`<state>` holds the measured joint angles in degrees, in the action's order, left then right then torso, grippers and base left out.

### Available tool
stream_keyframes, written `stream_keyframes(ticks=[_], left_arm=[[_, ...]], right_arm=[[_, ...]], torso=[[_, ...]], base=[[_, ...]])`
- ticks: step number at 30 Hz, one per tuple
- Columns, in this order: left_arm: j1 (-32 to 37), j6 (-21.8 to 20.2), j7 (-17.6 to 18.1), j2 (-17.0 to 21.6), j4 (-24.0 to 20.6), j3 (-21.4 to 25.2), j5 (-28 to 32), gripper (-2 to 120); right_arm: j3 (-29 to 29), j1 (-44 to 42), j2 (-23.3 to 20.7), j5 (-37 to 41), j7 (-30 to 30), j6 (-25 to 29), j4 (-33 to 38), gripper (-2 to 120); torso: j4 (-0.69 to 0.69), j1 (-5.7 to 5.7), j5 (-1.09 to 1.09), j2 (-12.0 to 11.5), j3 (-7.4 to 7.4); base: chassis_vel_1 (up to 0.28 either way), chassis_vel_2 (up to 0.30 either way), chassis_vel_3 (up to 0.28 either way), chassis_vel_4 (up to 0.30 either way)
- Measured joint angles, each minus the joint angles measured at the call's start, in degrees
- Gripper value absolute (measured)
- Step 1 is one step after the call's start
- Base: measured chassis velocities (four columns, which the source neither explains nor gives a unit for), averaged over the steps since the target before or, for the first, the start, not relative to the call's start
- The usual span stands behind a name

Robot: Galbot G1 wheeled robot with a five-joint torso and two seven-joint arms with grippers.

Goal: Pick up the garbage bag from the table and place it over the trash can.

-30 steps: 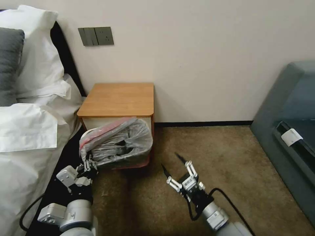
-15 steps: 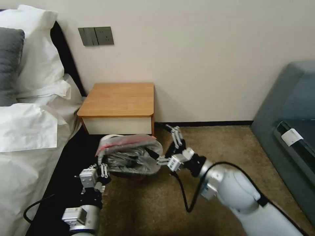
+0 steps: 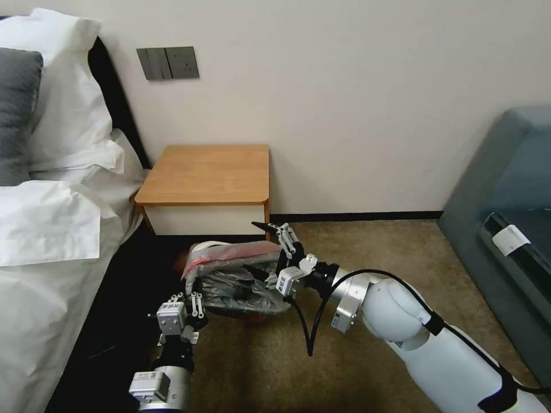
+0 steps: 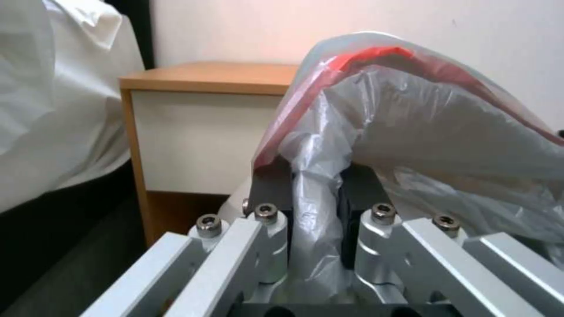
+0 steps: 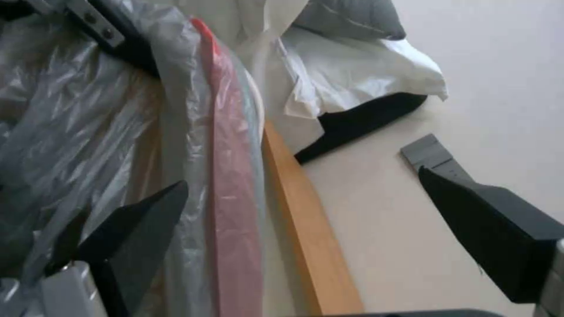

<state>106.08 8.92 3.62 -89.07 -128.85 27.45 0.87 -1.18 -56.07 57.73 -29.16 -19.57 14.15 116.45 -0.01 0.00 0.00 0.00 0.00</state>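
Below the nightstand (image 3: 206, 172), at 6 o'clock, the left gripper (image 3: 189, 301) pinches the garbage bag (image 3: 241, 278) – the right gripper (image 3: 270, 252), fingers spread wide, straddles its 3 o'clock edge

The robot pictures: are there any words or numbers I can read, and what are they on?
No words or numbers can be read.
Sticker on the left arm: dark marks, too small to read.
Tag on the right gripper, which sits by the garbage bag: marks too small to read.
White label on the grey furniture: looks blank.
Wall switches: no print visible.
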Motion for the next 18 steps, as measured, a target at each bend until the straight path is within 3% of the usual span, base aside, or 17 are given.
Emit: stream_keyframes(ticks=[18], left_arm=[[1.61,2.57,-0.15,-0.65,2.37,-3.45,-5.34,11]], right_arm=[[-1.27,1.97,1.58,0.11,1.39,-0.57,-1.86,100]], torso=[[0.01,0.0,0.0,0.0,0.0]], base=[[0.0,0.0,0.0,0.0]])
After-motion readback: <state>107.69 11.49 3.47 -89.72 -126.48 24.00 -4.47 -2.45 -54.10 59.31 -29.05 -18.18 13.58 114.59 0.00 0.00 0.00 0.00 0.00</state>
